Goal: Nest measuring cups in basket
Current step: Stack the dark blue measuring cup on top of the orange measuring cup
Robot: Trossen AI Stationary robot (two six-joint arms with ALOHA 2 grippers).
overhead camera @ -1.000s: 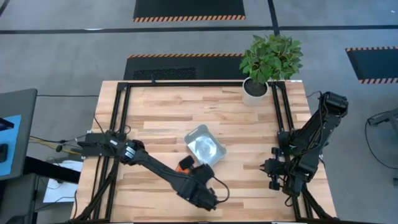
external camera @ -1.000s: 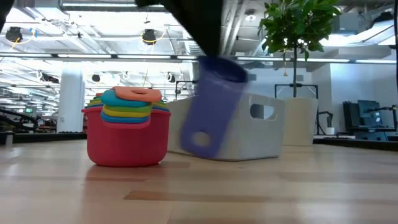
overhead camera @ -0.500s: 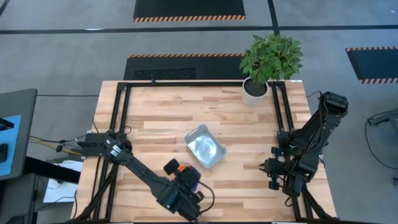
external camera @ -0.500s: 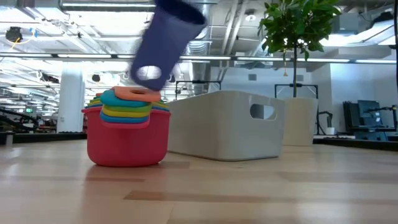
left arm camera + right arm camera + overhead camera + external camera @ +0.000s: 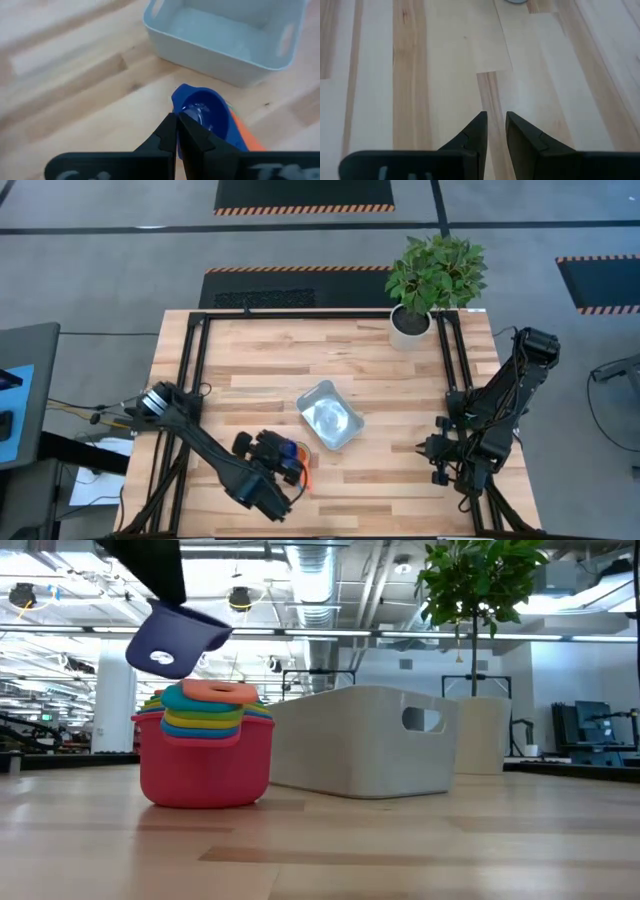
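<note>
Swinging away from the basket (image 5: 329, 416) since a second ago, left gripper (image 5: 178, 121), clamped on the dark blue cup (image 5: 176, 637), holds it tilted above the red cup's stack (image 5: 205, 748), handle hanging down.

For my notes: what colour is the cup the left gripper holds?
Dark blue cup, clearest in the low view.

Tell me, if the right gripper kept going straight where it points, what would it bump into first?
Probably just the bare wooden table. The right gripper points down across its planks with nothing in its way; a small grey edge shows farther off.
</note>
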